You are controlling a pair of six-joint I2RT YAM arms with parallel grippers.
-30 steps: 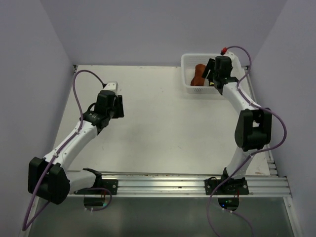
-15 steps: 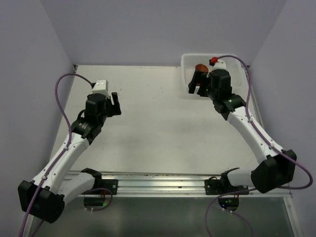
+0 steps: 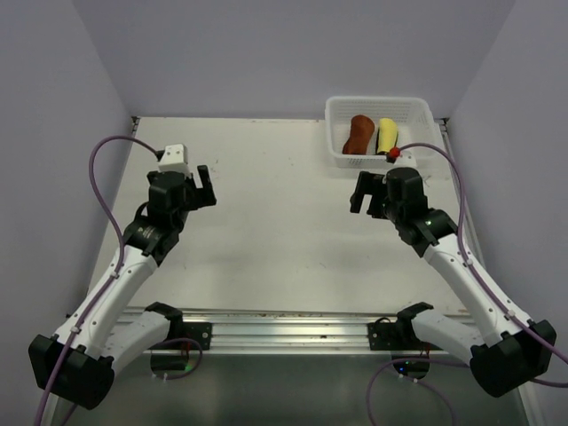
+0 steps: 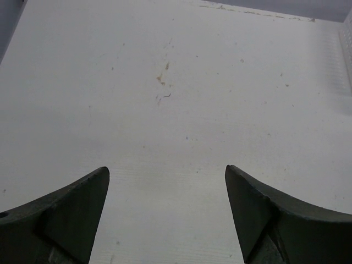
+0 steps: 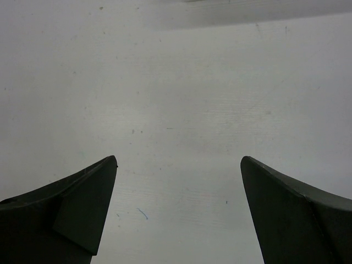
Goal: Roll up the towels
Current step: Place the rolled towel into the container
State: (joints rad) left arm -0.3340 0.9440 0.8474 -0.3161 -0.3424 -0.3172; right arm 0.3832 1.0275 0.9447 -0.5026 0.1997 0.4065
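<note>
Right arm [image 3: 457, 266] withdrawn from white plastic mesh basket [image 3: 380, 100]; left jaws, right jaws spread. Inside, side by side: rust-brown soft cloth roll [image 3: 358, 134], bright yellow cloth roll [image 3: 387, 135].

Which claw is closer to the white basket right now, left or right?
Right. The right claw hangs just on the near side of the basket, over bare table. The left claw is far across the table, on the left side.

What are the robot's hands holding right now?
Nothing. The left hand and the right hand are both open and empty above the table. The brown towel and yellow towel lie in the basket.
</note>
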